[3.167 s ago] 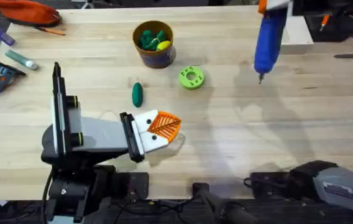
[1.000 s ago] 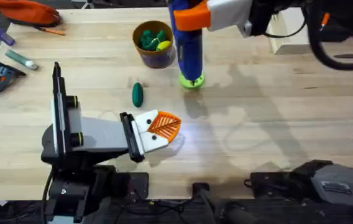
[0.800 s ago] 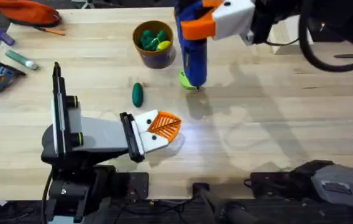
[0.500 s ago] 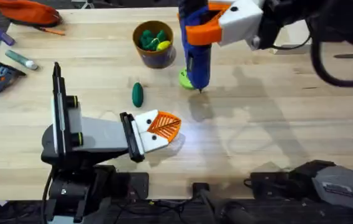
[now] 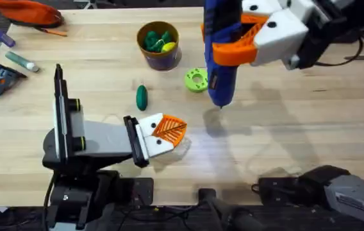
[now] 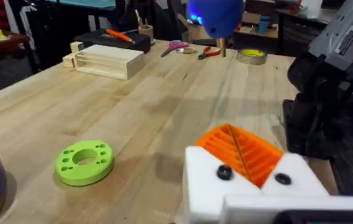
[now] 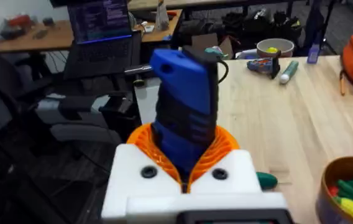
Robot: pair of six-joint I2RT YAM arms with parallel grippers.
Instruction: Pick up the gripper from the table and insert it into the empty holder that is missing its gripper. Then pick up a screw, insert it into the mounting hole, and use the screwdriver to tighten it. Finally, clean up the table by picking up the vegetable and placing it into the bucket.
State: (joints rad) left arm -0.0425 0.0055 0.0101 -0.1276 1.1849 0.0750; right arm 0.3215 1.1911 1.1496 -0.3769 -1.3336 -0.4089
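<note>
Overhead view: right gripper (image 5: 236, 43) is clamped on the screwdriver (image 5: 221, 58), orange pads on either side of the thick blue body. Screwdriver hangs roughly upright over the middle of the counter (image 5: 284, 128), silver bit pointing down, its tip well above the wood, just beside the lime-green disc (image 5: 196, 80). The bit does not touch the counter.

Left gripper (image 5: 168, 131) lies low near the front edge of the counter, white finger bases and orange ribbed tips pointing toward the middle. Tips sit pressed together with nothing between them.

Vegetable (image 5: 141, 97) lies on the counter between the left gripper and the bucket (image 5: 159, 46), apart from both. Bucket stands toward the far side, left of the screwdriver, with green and yellow pieces inside.

Left wrist view: orange tips on white bases in the foreground, green disc (image 6: 84, 163) flat on the wood nearby, blue screwdriver end (image 6: 216, 15) hanging farther off above the counter, pale wooden slotted box (image 6: 106, 60) at the far side.

Right wrist view: screwdriver body (image 7: 184, 118) rises from between the orange pads (image 7: 221, 147), blue end uppermost; bucket rim (image 7: 338, 169) at the edge.
</note>
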